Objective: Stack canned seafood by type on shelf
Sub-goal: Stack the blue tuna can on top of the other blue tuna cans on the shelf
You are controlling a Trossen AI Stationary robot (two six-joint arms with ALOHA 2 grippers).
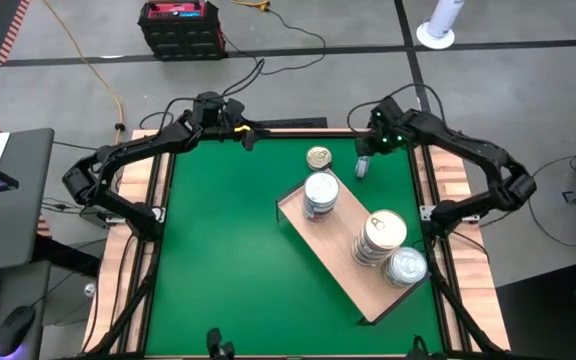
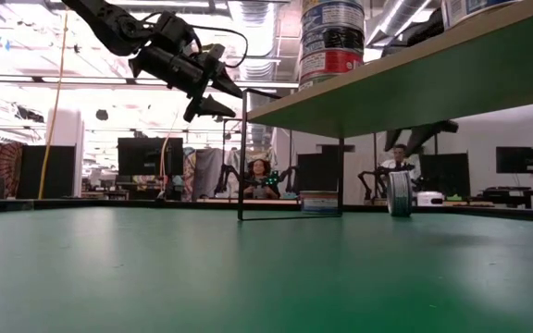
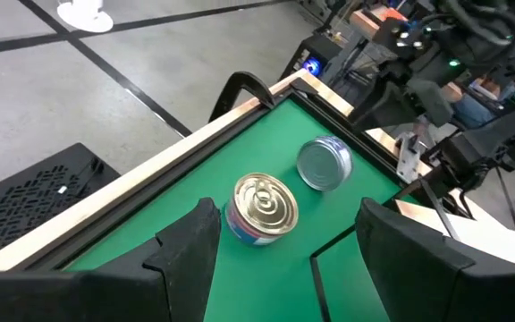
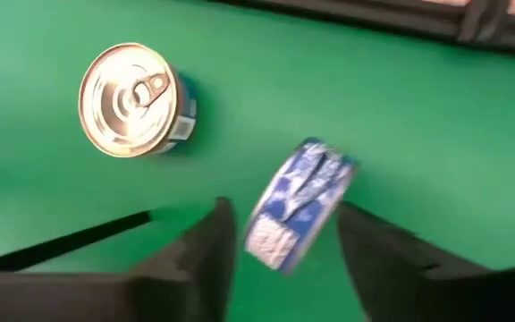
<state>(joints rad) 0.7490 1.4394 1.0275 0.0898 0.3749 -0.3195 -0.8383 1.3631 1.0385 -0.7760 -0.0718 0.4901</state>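
Observation:
A light-wood shelf (image 1: 313, 238) lies slantwise on the right half of the green mat. It carries three stacks of tins (image 1: 320, 195) (image 1: 378, 238) (image 1: 406, 268). Beyond it, a gold-lidded tin (image 1: 318, 157) (image 4: 132, 98) lies flat on the mat. A blue-labelled tin (image 1: 362, 168) (image 4: 298, 215) stands on its rim on the mat (image 2: 399, 192). My right gripper (image 1: 366, 150) (image 4: 284, 213) is open just above it, a finger on either side with gaps. My left gripper (image 1: 243, 135) (image 3: 284, 259) hovers open near the far edge, high above the mat (image 2: 206, 88).
A wood-slat rim (image 1: 148, 170) frames the mat. Open mat spreads over the left half and near side (image 1: 228, 270). A black case (image 1: 180, 25) and cables lie on the floor beyond. People sit in the room behind (image 2: 259, 176).

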